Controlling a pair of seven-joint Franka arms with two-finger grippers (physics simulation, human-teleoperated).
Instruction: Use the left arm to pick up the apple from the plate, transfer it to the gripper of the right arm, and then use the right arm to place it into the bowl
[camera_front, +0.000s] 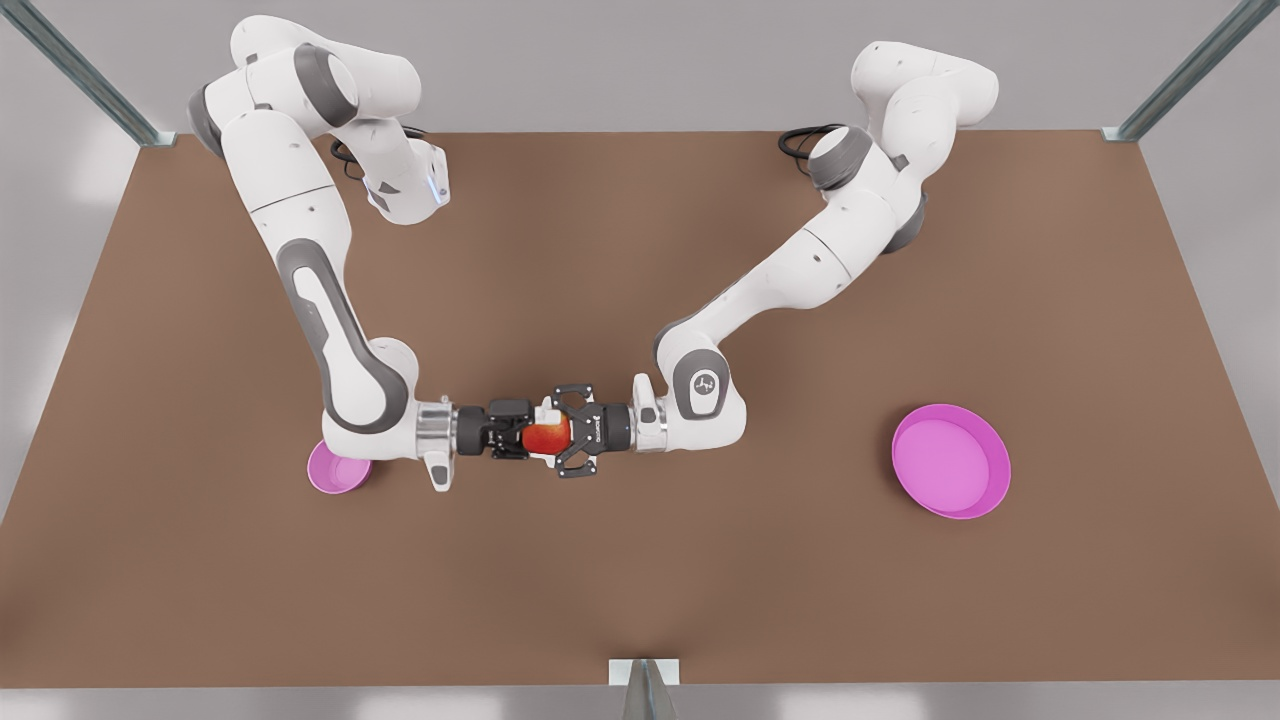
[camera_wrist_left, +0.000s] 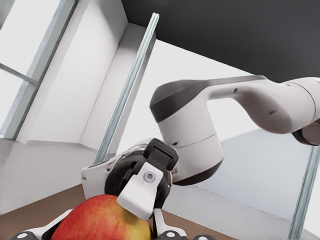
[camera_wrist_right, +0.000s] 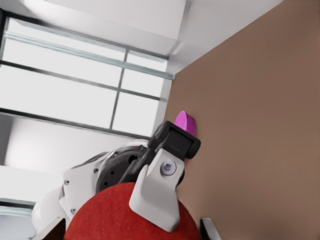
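The red and yellow apple (camera_front: 547, 437) hangs above the middle of the brown table (camera_front: 700, 580), held between two grippers that meet tip to tip. My left gripper (camera_front: 558, 434), broad with black linkage fingers, comes in from the front view's right and is shut on the apple (camera_wrist_left: 102, 220). My right gripper (camera_front: 533, 437), slim and behind a silver cuff, comes in from the front view's left. Its white finger (camera_wrist_left: 142, 192) lies against the apple, and the apple (camera_wrist_right: 115, 215) sits between its fingers. The bowl (camera_front: 335, 470) is half hidden under the right arm. The plate (camera_front: 950, 462) lies bare at the front view's right.
Metal frame posts stand at the table's back corners (camera_front: 150, 135) (camera_front: 1120, 132) and at the middle of its front edge (camera_front: 645, 675). The plate (camera_wrist_right: 185, 122) shows far off on the table in the right wrist view.
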